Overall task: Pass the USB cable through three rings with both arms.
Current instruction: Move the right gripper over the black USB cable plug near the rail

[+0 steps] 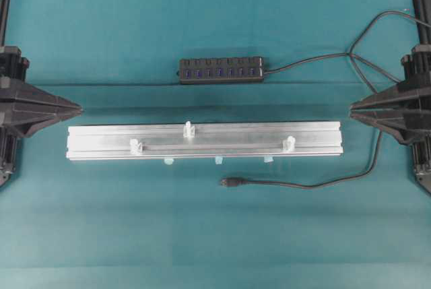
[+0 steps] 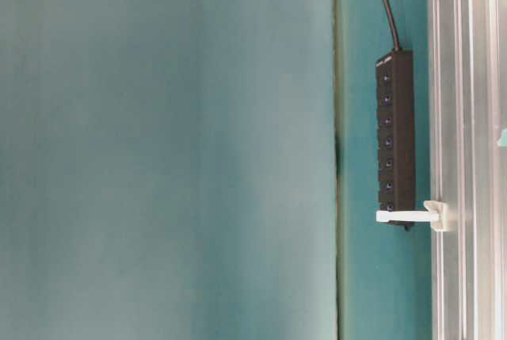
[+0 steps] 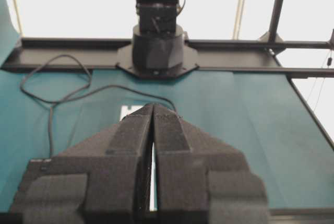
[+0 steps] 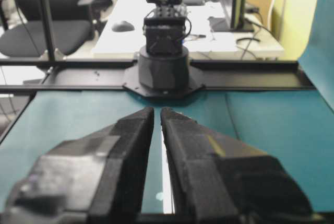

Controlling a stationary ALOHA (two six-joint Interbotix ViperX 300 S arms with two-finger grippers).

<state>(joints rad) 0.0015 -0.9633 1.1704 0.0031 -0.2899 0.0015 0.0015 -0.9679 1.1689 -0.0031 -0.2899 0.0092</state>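
Note:
The USB cable's plug lies on the teal cloth in front of the silver rail. Its black cord runs right, then back past the right arm. Three whitish rings stand upright on the rail: left, middle, right. One ring shows in the table-level view. My left gripper is shut and empty, hovering off the rail's left end; its jaws meet in the left wrist view. My right gripper is off the rail's right end, jaws nearly together with a thin gap, empty.
A black multi-port hub lies behind the rail, its cord leading right; it also shows in the table-level view. Three pale blue tabs stick out from the rail's front edge. Cords loop on the cloth in the left wrist view.

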